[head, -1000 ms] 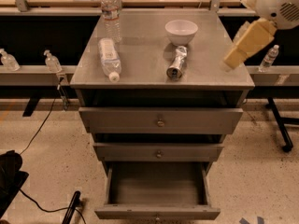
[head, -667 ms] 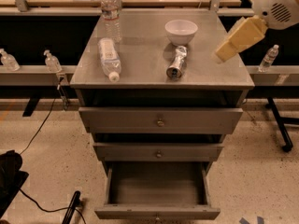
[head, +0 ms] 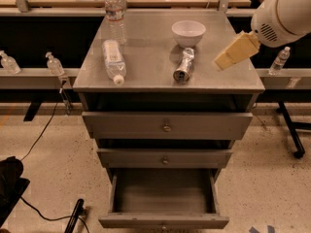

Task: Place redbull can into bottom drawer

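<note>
One offset: our gripper (head: pixel 222 61) sits over the right side of the cabinet top (head: pixel 146 62), state we can't tell; redbull can (head: pixel 183 66) lies to its left in view, axis front-to-back.

The redbull can (head: pixel 183 67) is seen lying on the bench (head: pixel 150 57), just in front of the bowl (head: pixel 188 32). Over to the left, one water bottle (head: pixel 113 60) is laid flat, and another (head: pixel 114 14) is stood upright behind it. The hand (head: pixel 236 51) is held above the bench's right edge, right of the can and apart from it. Below, two drawers (head: pixel 166 125) are stacked, and the bottom drawer (head: pixel 163 221) is found pulled out beneath them.
</note>
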Robot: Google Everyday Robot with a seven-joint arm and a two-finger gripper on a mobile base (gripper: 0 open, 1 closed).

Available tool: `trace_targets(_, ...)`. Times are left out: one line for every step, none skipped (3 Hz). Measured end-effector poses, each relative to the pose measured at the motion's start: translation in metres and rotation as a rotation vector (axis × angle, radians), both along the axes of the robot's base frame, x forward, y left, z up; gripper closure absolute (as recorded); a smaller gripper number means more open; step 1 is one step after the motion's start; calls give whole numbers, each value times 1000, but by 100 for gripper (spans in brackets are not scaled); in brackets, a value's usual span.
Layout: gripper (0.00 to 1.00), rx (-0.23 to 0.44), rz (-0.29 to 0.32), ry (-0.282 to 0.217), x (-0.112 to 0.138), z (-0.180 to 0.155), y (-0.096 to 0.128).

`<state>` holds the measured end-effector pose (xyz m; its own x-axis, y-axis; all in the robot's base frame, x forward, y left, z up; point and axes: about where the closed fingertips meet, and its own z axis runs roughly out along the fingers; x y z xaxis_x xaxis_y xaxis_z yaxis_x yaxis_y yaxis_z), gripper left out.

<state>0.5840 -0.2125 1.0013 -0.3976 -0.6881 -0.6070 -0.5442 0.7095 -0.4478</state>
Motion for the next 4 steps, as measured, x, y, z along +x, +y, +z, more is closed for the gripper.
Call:
trace_targets(0, 2, -4, 4, 1, -2, 0)
trace_targets(0, 16, -26, 27, 7, -12, 2)
trace_targets(0, 2, -87, 20, 24, -36, 0)
trace_targets(0, 35, -221, -2, 67, -74, -12)
